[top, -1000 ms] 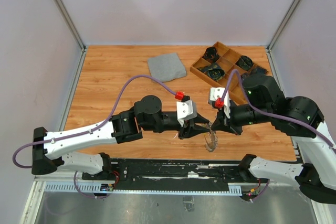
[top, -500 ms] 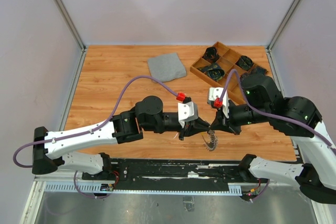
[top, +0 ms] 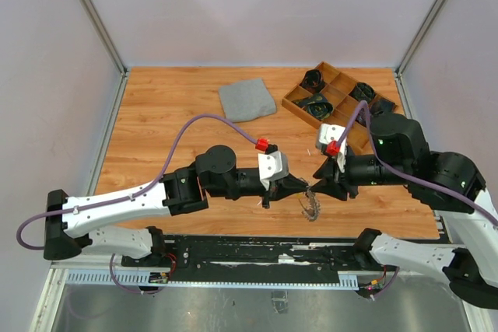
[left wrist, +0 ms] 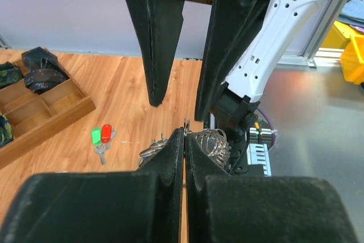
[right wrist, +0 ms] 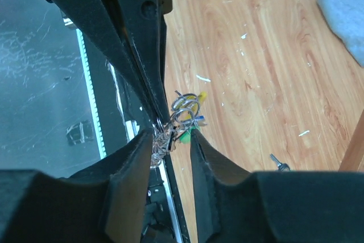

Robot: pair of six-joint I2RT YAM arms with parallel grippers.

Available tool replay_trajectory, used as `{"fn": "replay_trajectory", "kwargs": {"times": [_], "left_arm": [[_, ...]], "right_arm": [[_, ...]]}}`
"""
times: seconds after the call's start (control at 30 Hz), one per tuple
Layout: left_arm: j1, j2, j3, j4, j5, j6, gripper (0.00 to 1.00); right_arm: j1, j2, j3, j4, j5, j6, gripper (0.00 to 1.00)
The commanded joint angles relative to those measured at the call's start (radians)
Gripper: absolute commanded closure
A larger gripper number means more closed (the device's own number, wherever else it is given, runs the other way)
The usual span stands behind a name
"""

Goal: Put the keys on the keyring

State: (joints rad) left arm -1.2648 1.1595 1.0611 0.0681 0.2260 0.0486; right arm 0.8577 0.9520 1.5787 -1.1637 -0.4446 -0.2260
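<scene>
The keyring (top: 311, 205), a jagged silvery coil, hangs low between the two arms near the table's front edge. My left gripper (top: 300, 186) is shut on it; in the left wrist view the jaws (left wrist: 185, 132) pinch a thin metal end and the keyring's coils (left wrist: 213, 140) bulge out on both sides. My right gripper (top: 320, 185) stands open around the same keyring (right wrist: 165, 138), its fingers apart on either side. Yellow (right wrist: 199, 98) and green (right wrist: 185, 135) key heads hang on the ring. A green key (left wrist: 96, 136) and a red key (left wrist: 106, 132) lie together on the wood.
A wooden compartment tray (top: 297, 103) with dark items stands at the back right. A folded grey cloth (top: 247, 99) lies at the back middle. One small loose key (right wrist: 277, 163) lies on the wood. The black rail (top: 257, 250) runs just below the grippers.
My left gripper has closed on the keyring. My right gripper has opened and let go of it, and its arm has shifted slightly right. The ring hangs at about the same height as before.
</scene>
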Motion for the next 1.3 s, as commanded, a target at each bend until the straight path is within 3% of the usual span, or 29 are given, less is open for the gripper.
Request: {"fn": "replay_trajectory", "kwargs": {"times": [0.0, 0.47, 0.93, 1.1, 1.27], "left_arm": [[-0.008, -0.049, -0.032, 0.091, -0.046, -0.014, 0.99], [-0.008, -0.164, -0.205, 0.344, -0.075, -0.14, 0.99], [-0.008, -0.187, -0.216, 0.384, -0.071, -0.141, 0.99], [-0.008, -0.187, -0.217, 0.39, -0.093, -0.133, 1.0], [-0.009, -0.189, -0.23, 0.412, -0.096, -0.143, 0.99]], "right_arm": [[0.012, -0.065, -0.057, 0.142, 0.082, 0.101, 0.65], [0.012, -0.274, -0.316, 0.448, 0.214, 0.259, 0.61], [0.012, -0.293, -0.436, 0.47, -0.023, 0.221, 0.57], [0.012, -0.309, -0.483, 0.576, -0.074, 0.298, 0.44], [0.012, -0.319, -0.508, 0.659, -0.077, 0.357, 0.39]]}}
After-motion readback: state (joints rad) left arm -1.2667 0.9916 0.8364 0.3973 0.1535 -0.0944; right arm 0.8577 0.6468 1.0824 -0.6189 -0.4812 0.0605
